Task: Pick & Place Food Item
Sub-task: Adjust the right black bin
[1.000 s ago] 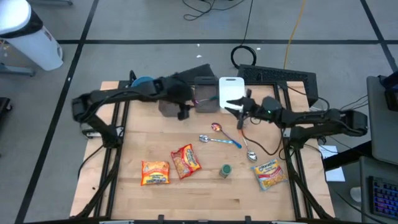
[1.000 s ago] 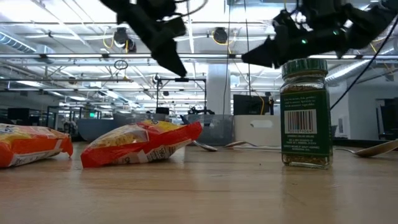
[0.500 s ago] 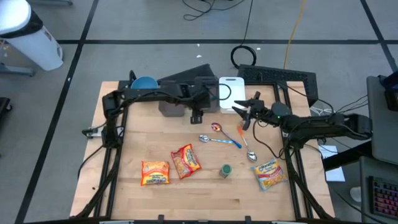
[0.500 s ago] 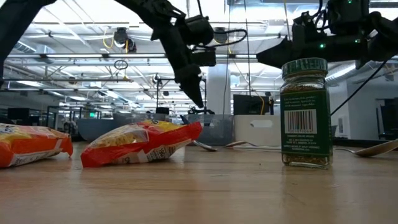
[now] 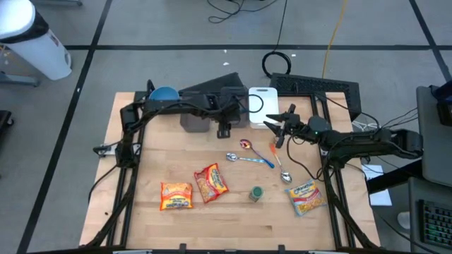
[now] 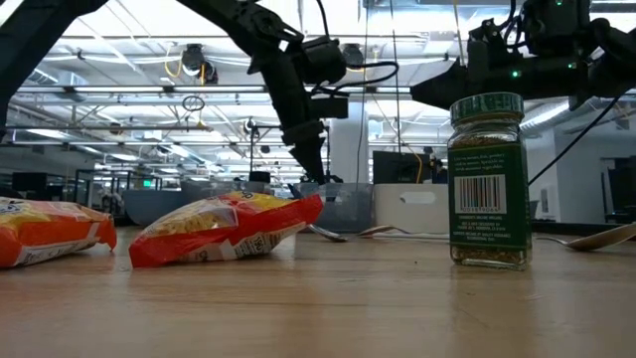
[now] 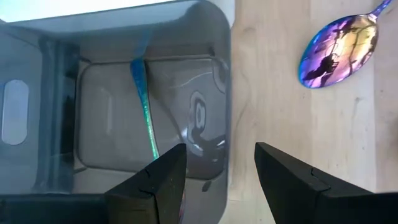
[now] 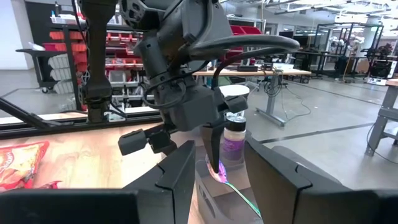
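Observation:
Three noodle packets lie flat on the table: two orange ones (image 5: 176, 195) (image 5: 210, 182) at the near left and a yellow one (image 5: 306, 197) at the near right. A green-lidded spice jar (image 5: 256, 193) stands upright between them. My left gripper (image 5: 224, 132) is open and empty, fingers pointing down over the near left edge of a grey bin (image 7: 149, 106). An iridescent utensil (image 7: 144, 106) lies in that bin. My right gripper (image 5: 275, 132) is open and empty, raised just right of the left one.
Three spoons (image 5: 246, 144) (image 5: 240, 156) (image 5: 282, 173) lie mid-table. A white cutting board (image 5: 261, 102) and a blue bowl (image 5: 164, 94) sit at the far edge. A bottle with a purple label (image 8: 233, 140) stands behind the bin. Bare wood lies along the near edge.
My left gripper has gone toward the table's right edge and down, from over the bin's left part to its near left edge. My right gripper has drawn back a little toward the right. Nothing on the table has moved.

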Available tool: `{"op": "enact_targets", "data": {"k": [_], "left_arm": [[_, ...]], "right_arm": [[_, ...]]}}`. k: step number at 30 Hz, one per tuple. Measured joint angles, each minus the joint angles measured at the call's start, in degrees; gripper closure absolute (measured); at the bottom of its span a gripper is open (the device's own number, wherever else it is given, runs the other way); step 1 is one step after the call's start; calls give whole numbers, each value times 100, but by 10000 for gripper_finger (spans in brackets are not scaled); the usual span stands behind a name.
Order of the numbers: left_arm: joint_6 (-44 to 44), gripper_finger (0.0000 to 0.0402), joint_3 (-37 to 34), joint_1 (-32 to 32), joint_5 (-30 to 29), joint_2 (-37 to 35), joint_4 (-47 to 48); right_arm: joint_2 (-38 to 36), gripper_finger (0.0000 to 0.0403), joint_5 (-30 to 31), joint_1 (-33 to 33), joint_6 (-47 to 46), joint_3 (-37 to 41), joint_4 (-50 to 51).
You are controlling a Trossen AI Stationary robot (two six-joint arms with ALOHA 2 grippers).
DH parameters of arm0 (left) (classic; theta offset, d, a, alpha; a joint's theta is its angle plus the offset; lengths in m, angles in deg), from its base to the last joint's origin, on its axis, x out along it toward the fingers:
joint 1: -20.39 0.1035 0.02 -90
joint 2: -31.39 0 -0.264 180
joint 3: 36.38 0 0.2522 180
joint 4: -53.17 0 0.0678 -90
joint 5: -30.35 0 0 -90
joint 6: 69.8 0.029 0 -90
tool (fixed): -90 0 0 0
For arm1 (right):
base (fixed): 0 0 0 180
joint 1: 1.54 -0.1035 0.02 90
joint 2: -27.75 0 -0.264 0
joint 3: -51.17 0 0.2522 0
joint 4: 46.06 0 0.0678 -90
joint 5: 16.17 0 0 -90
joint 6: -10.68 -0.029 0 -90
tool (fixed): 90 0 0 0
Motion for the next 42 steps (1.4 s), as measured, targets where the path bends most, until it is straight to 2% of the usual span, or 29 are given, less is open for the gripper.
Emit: {"op": "enact_targets", "data": {"k": [17, 28, 42], "left_arm": [[-40, 211, 7, 69, 4, 148, 161], [-68, 305, 4, 69, 13, 157, 173], [-81, 392, 0, 65, 57, 157, 177]], "right_arm": [[2, 271, -2, 0, 0, 0, 1], [2, 271, -4, 0, 0, 0, 2], [2, 271, -2, -2, 0, 0, 2]]}}
